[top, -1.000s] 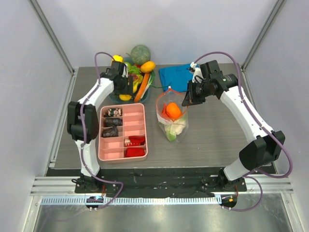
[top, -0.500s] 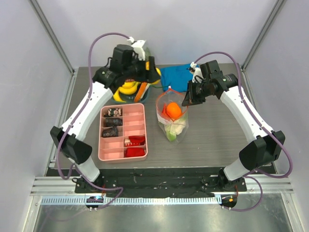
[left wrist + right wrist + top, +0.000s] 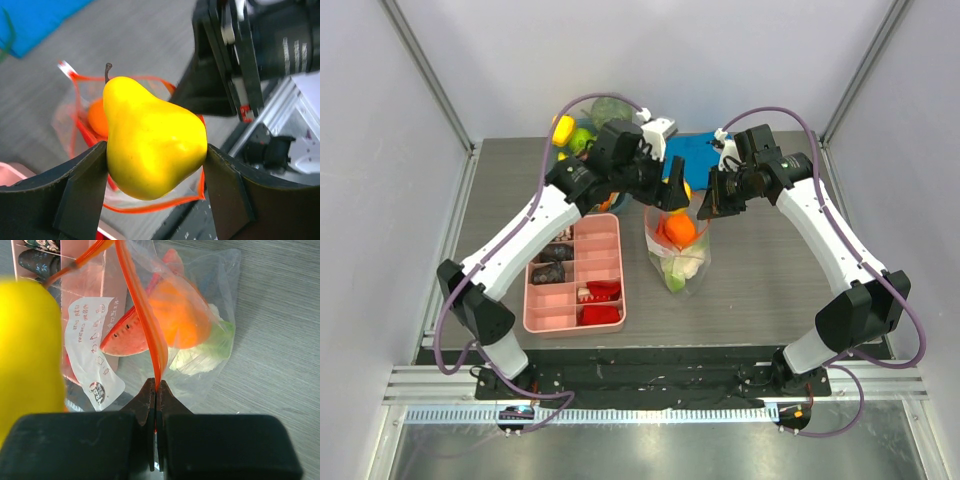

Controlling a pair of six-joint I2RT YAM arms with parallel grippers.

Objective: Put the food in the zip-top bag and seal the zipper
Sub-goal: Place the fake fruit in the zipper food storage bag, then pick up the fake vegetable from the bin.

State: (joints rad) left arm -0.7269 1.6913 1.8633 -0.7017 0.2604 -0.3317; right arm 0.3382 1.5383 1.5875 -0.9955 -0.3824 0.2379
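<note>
Left jaws, wide, clamp a pear (image 3: 150,135) just above the bag (image 3: 682,268) mouth, middle of the counter (image 3: 770,280). Right jaws, shut, pinch the zipper (image 3: 145,315). Pear seems hard, slick: hold its belly. Bag flimsy.

- White paper sticker (image 3: 92,352) on the clear crinkly plastic bag (image 3: 215,285): tiny reddish print and a little cartoon picture, too small to read.

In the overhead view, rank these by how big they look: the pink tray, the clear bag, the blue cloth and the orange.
1. pink tray, clearly the largest.
2. clear bag and blue cloth: too close to rank, since the cloth is partly covered.
3. orange, the smallest, inside the bag.
</note>
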